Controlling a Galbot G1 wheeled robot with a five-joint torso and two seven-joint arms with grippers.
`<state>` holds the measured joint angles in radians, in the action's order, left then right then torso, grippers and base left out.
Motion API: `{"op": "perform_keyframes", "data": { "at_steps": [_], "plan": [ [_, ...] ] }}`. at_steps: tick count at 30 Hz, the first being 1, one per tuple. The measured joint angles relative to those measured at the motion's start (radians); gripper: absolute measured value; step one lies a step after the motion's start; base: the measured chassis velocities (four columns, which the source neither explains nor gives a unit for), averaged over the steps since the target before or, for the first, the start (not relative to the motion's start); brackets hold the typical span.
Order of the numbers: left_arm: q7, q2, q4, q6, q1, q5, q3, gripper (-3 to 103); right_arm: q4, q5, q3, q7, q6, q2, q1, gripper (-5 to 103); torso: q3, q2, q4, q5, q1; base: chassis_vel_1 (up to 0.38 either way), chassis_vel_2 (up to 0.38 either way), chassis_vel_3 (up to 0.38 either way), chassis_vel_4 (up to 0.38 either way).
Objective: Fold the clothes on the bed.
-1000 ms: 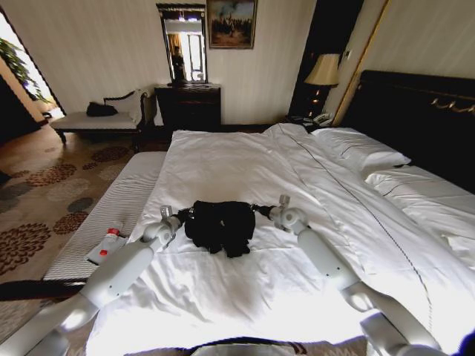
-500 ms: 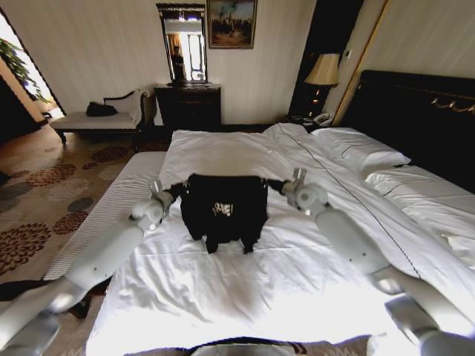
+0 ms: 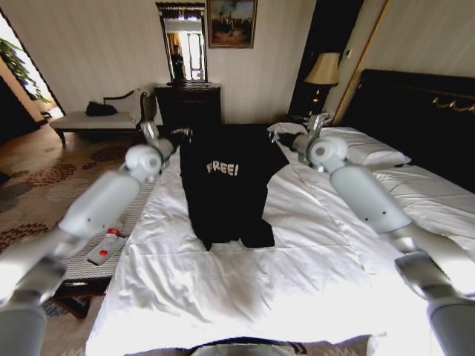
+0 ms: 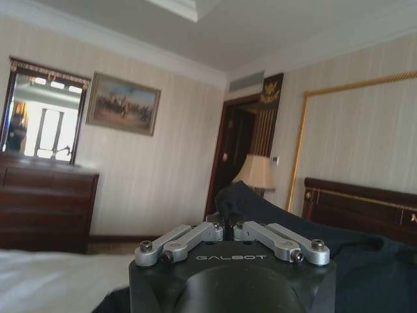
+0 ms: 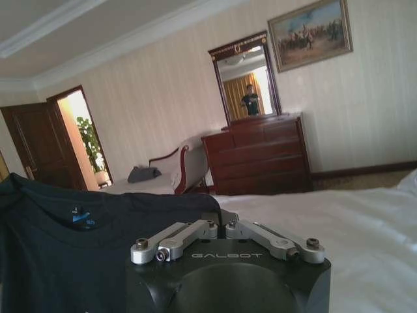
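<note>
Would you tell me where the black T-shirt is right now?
In the head view the black T-shirt hangs mid-frame above the bed, between the left gripper and right gripper.

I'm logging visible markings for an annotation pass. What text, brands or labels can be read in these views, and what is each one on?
"FREE!": white letters on the chest of the black T-shirt, held up over the bed.
"GALBOT": on the left gripper body.
"GALBOT": on the right gripper body.
Blue neck label inside the T-shirt collar: too small to read.

White "FREE!" on the black T-shirt (image 3: 223, 185) chest, "GALBOT" on left gripper (image 4: 225, 229) and right gripper (image 5: 223, 227) housings (pale lettering)
</note>
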<state>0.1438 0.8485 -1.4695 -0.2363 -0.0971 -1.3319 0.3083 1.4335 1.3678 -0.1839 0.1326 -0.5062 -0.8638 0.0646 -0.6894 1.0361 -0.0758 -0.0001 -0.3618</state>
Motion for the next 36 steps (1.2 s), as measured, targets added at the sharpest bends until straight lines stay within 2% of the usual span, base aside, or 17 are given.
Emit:
{"op": "perform_keyframes", "data": {
  "at_steps": [6, 13, 20, 27, 31, 33, 36],
  "plan": [
    [0.001, -0.022, 0.014, -0.004, -0.084, -0.025, 0.016, 2, -0.040, 0.030, -0.028, -0.010, -0.001, 0.017, 0.121, 1, 0.000, 0.000, 0.0007, -0.0008, 0.000, 0.000, 0.000, 0.000, 0.000],
    [0.017, -0.038, 0.003, -0.012, -0.176, -0.067, 0.033, 2, -0.053, 0.068, -0.049, -0.013, -0.006, 0.037, 0.205, 1, 0.000, 0.000, -0.0002, -0.0003, 0.000, 0.000, 0.000, 0.000, 0.000],
    [0.030, -0.114, -0.079, -0.021, -0.207, -0.108, 0.037, 2, -0.026, 0.115, -0.054, -0.002, -0.018, 0.070, 0.254, 1, 0.000, 0.000, 0.0006, -0.0006, 0.000, 0.000, 0.000, 0.000, 0.000],
    [0.032, -0.165, -0.120, -0.027, -0.239, -0.145, 0.038, 2, 0.021, 0.158, -0.040, 0.009, -0.031, 0.112, 0.264, 0, 0.000, 0.000, 0.0003, -0.0005, 0.000, 0.000, 0.000, 0.000, 0.000],
    [0.047, -0.234, -0.212, -0.032, -0.242, -0.196, 0.028, 2, 0.131, 0.247, -0.008, 0.051, -0.049, 0.177, 0.245, 0, 0.000, 0.000, -0.0005, 0.0000, 0.000, 0.000, 0.000, 0.000, 0.000],
    [0.049, -0.247, -0.231, -0.033, -0.236, -0.203, 0.020, 2, 0.152, 0.265, -0.004, 0.061, -0.052, 0.187, 0.242, 0, 0.000, 0.000, -0.0005, 0.0000, 0.000, 0.000, 0.000, 0.000, 0.000],
    [0.071, -0.326, -0.357, -0.039, -0.174, -0.243, -0.054, 2, 0.277, 0.392, 0.026, 0.147, -0.080, 0.231, 0.231, 0, 0.000, 0.000, 0.0002, -0.0006, 0.000, 0.000, 0.000, 0.000, 0.000]
  ]
}}
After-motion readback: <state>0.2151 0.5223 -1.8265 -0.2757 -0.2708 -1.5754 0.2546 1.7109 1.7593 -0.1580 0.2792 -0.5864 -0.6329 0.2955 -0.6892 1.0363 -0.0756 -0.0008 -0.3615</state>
